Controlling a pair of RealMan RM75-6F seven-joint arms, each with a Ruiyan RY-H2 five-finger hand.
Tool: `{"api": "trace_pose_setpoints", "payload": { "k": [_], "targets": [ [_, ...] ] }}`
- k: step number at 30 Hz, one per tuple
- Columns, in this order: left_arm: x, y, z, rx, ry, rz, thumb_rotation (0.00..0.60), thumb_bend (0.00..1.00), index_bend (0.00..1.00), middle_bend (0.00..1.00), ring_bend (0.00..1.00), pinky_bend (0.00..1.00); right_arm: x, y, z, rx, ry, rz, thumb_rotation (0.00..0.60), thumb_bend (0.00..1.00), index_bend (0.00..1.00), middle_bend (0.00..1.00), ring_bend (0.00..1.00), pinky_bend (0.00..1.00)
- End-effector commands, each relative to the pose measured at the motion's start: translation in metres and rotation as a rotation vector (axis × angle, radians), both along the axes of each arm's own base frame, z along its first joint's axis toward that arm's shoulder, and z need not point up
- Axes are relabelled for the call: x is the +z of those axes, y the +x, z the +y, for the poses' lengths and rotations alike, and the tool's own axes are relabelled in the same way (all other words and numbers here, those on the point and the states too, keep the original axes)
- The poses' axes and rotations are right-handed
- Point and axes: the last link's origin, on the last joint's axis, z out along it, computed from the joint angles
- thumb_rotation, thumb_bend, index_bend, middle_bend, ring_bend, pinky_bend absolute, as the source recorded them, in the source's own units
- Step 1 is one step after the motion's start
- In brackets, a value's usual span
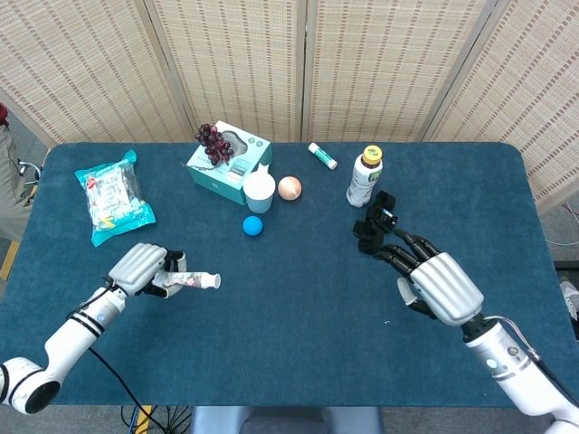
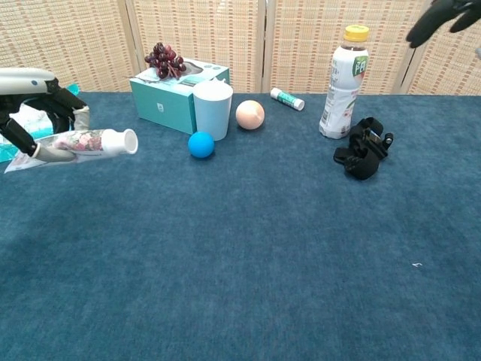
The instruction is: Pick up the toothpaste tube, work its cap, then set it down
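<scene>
My left hand [image 1: 143, 268] [image 2: 31, 105] grips the toothpaste tube [image 1: 193, 281] [image 2: 86, 141] and holds it above the cloth, lying level. Its white cap [image 1: 213, 280] [image 2: 128, 141] points to the right, toward the table's middle. The tube is white with a pink floral print. My right hand [image 1: 434, 283] hovers over the right half of the table with its fingers partly curled and nothing in it; only its dark fingertips [image 2: 443, 13] show at the top right corner of the chest view. The two hands are far apart.
On the blue table [image 1: 298, 325] stand a teal box with grapes [image 1: 228, 159], a white cup [image 1: 259, 191], a blue ball [image 1: 252, 225], a peach ball [image 1: 289, 188], a drink bottle [image 1: 364, 176], a black clip bundle [image 1: 375, 222], a small tube [image 1: 321, 155] and a snack bag [image 1: 112, 194].
</scene>
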Motion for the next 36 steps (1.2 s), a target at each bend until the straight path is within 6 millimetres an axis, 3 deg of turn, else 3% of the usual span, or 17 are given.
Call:
{"api": "trace_pose_setpoints", "payload": {
  "k": [1,9,17,23,36],
  "targets": [
    [0.005,0.014,0.009,0.015,-0.031,-0.034,0.6,0.45,0.6,0.66,0.53,0.38,-0.014,0.02,-0.006,0.061,0.031,-0.008,0.6,0.64,0.27,0.25,0.14,0.18],
    [0.005,0.037,0.017,0.023,-0.099,-0.072,0.6,0.45,0.6,0.67,0.53,0.39,-0.046,0.056,-0.019,0.158,0.071,0.001,0.597,0.64,0.29,0.25,0.1,0.17],
    [-0.001,0.048,0.024,0.039,-0.149,-0.076,0.6,0.45,0.6,0.67,0.53,0.39,-0.07,0.08,-0.027,0.216,0.073,-0.013,0.478,0.46,0.33,0.25,0.05,0.1],
    [-0.005,0.053,0.027,0.056,-0.173,-0.08,0.6,0.45,0.6,0.67,0.53,0.4,-0.085,0.09,-0.032,0.24,0.071,-0.008,0.465,0.42,0.4,0.24,0.03,0.08],
    [-0.009,0.059,0.032,0.094,-0.204,-0.097,0.6,0.45,0.6,0.67,0.53,0.4,-0.118,0.105,-0.04,0.281,0.033,0.029,0.465,0.42,0.4,0.2,0.0,0.02]
  ]
}}
